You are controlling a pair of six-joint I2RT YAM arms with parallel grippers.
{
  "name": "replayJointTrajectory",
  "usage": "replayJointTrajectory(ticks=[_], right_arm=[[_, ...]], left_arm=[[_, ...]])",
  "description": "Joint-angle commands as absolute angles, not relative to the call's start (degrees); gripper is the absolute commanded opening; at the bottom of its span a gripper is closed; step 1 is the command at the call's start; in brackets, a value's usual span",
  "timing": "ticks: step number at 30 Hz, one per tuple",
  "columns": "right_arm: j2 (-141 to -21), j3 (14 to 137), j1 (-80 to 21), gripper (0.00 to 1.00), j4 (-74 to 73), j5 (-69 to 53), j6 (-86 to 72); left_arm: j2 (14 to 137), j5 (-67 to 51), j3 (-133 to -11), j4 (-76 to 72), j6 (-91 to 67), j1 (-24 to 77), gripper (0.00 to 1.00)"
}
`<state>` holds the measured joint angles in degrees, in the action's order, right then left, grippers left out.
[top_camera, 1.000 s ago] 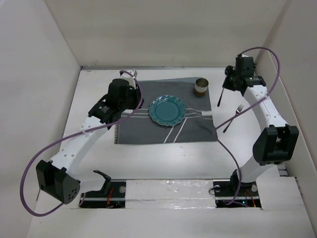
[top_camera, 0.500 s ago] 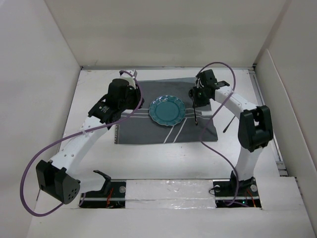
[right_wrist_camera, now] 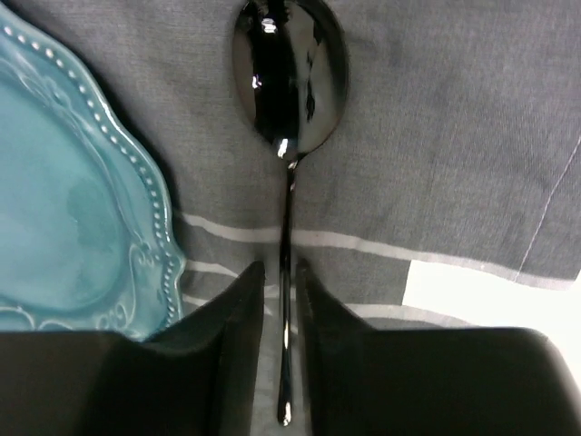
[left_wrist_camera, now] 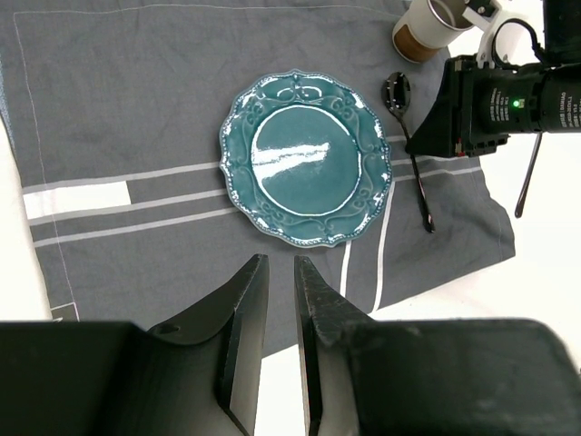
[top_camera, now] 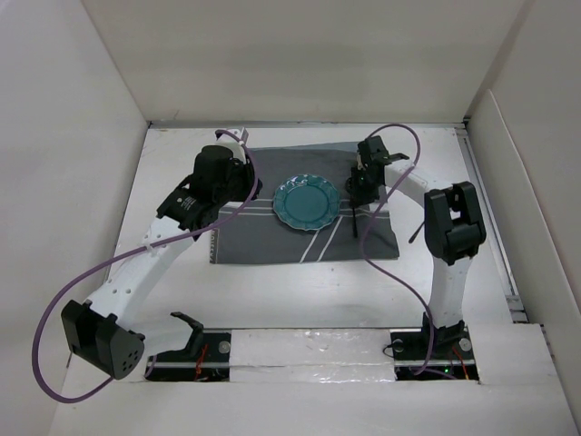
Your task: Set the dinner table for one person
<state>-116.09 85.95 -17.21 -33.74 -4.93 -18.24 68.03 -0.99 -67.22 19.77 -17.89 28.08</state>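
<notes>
White panels wall in a white desk [top_camera: 272, 291]. A dark striped placemat [top_camera: 254, 236] lies toward its far side with a teal plate [top_camera: 307, 202] at the middle. The right arm [top_camera: 451, 227] bends in over the mat's right half, the left arm [top_camera: 154, 245] over its far left corner. From the left wrist, the left fingers [left_wrist_camera: 280, 263] hang above the mat, a slit apart and empty. A spoon [left_wrist_camera: 397, 93] lies just right of the plate, long axis near to far, bowl far, with a cup [left_wrist_camera: 425, 27] beyond it. Another dark utensil [left_wrist_camera: 527, 177] rests on bare desk right of the mat, nearer the right arm. From the right wrist, the right fingers [right_wrist_camera: 278, 271] stand narrowly parted astride the spoon's handle, apparently not clamping it; a straight lift looks unobstructed.
</notes>
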Motion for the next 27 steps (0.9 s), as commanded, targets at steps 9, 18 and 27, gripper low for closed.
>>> replayJointTrajectory(ticks=[9, 18, 27], right_arm=[[-104.08, 86.23, -13.11, 0.33, -34.02, -3.88, -20.38], [-87.55, 60.15, 6.22, 0.01, -28.74, 5.88, -26.01], [-91.92, 59.32, 12.57, 0.47, -27.16, 5.37, -21.54]], left_arm=[[66.80, -0.97, -68.12, 19.42, -17.32, 28.30, 0.16], [64.16, -2.72, -64.69, 19.60, -17.84, 28.30, 0.14], [63.72, -3.87, -63.63, 19.34, -17.75, 28.30, 0.14]])
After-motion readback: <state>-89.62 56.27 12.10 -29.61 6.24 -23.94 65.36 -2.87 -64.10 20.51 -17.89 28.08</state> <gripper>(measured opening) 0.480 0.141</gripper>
